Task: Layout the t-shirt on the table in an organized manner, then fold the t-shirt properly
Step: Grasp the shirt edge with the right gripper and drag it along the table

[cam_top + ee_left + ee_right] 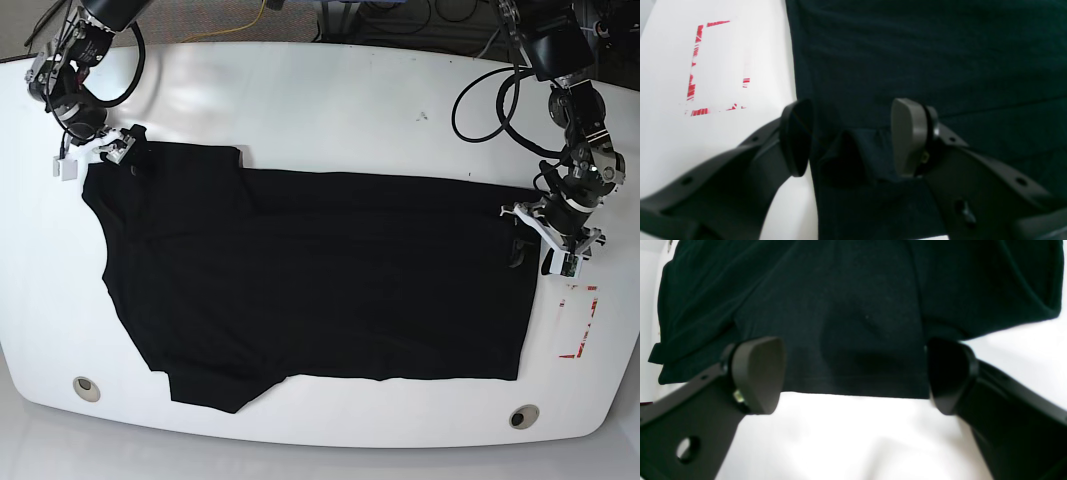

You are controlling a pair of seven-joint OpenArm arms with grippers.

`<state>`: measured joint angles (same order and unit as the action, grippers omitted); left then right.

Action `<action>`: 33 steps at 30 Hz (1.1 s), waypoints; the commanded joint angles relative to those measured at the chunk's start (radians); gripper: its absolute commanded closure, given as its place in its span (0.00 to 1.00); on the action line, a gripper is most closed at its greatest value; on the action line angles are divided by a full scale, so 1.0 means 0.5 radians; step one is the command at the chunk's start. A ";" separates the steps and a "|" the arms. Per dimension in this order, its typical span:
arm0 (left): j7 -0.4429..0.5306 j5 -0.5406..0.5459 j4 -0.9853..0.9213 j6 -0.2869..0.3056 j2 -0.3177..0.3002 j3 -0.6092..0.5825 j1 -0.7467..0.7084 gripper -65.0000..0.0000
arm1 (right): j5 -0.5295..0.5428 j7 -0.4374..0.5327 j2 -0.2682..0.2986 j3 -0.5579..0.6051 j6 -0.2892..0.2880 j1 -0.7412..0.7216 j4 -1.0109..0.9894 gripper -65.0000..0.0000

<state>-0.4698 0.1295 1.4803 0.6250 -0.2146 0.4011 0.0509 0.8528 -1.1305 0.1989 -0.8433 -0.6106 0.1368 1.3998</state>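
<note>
The black t-shirt [320,280] lies spread across most of the white table [330,90]. At the shirt's right edge in the base view, my left gripper [525,243] is held above the cloth. In the left wrist view its fingers stand apart above a raised, bunched fold of the t-shirt [846,156], so the left gripper [853,136] is open. My right gripper [125,148] is at the shirt's far-left corner. It stands wide open [853,376] over a straight edge of the t-shirt [853,340], with bare table [853,433] just below.
A red rectangular outline mark [578,320] lies on the table just beyond the shirt's right edge, also seen as a red mark [691,90] left of my left gripper. Two round holes [87,388] [520,417] sit near the front edge. Cables hang behind the table.
</note>
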 commanded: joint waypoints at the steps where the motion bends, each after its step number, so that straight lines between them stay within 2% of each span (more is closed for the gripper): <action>1: 0.060 0.028 0.030 -0.003 -0.030 0.006 0.038 0.47 | -0.075 -0.156 -0.019 0.006 0.023 0.007 0.004 0.02; 9: 0.060 0.028 0.030 -0.003 -0.030 0.006 0.038 0.47 | -0.071 -0.229 -0.050 0.006 0.026 -0.005 0.007 0.04; 17: 0.060 0.028 0.027 -0.003 -0.030 0.006 0.038 0.47 | -0.071 -0.232 -0.068 0.006 0.026 -0.005 0.007 0.25; 22: 0.060 0.028 0.027 -0.003 -0.030 0.003 0.038 0.47 | -0.071 -0.232 -0.068 0.006 0.026 -0.008 0.007 0.43; 25: 0.060 0.025 0.014 -0.003 -0.030 0.003 0.038 0.47 | -0.071 -0.232 -0.068 0.006 0.023 -0.033 0.007 0.61; 29: 0.060 0.025 -0.032 -0.003 -0.030 0.003 0.041 0.47 | -0.071 -0.232 -0.068 0.006 0.026 -0.042 0.007 0.91; 31: 0.060 0.025 -0.047 -0.003 -0.033 0.003 0.044 0.47 | -0.075 -0.232 -0.062 0.006 0.029 -0.066 0.007 1.00; 33: 0.060 0.025 -0.053 -0.003 -0.033 0.003 0.041 0.47 | -0.075 -0.232 -0.059 0.009 0.032 -0.076 0.007 1.00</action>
<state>-0.4702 0.1272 1.4410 0.6254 -0.2169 0.4007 0.0525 0.8223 -1.2354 0.1547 -0.8391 -0.5995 0.1135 1.3926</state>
